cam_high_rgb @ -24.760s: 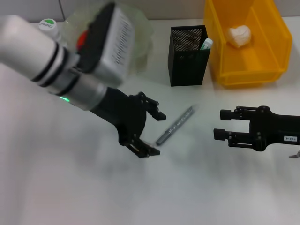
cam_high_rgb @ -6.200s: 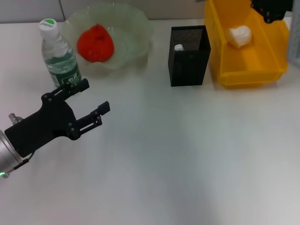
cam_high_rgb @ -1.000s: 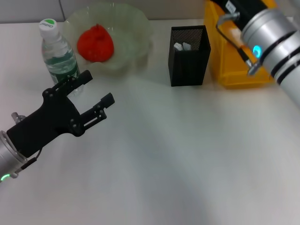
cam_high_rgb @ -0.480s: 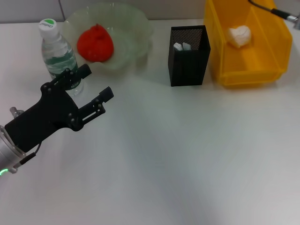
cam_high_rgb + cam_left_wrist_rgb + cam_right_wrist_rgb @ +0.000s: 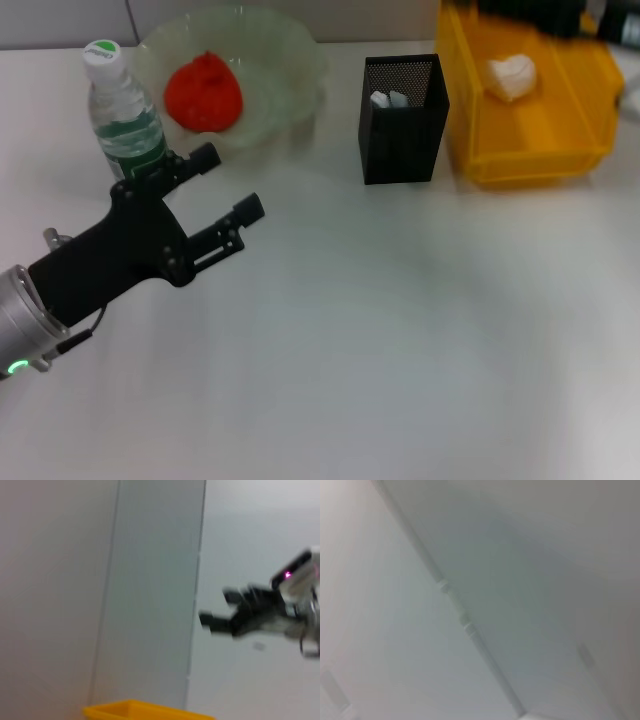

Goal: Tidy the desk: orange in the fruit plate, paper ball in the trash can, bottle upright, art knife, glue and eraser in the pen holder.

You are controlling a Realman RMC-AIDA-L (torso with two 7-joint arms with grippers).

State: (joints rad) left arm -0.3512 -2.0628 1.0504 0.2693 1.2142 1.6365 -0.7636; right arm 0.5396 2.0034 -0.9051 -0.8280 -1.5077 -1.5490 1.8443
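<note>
Behind left end effector [image 5: 228,186]: upright bottle [image 5: 124,115].

Black mesh-metal pen holder [image 5: 402,118], glossy yellow plastic trash can [image 5: 530,110], translucent plastic fruit plate [image 5: 280,70].

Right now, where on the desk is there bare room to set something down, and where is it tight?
The desk is bare across the whole near half, in front of the pen holder and yellow bin. The left gripper, open, hovers over the left side. It is crowded along the back: bottle, fruit plate with the orange, holder, bin.
</note>
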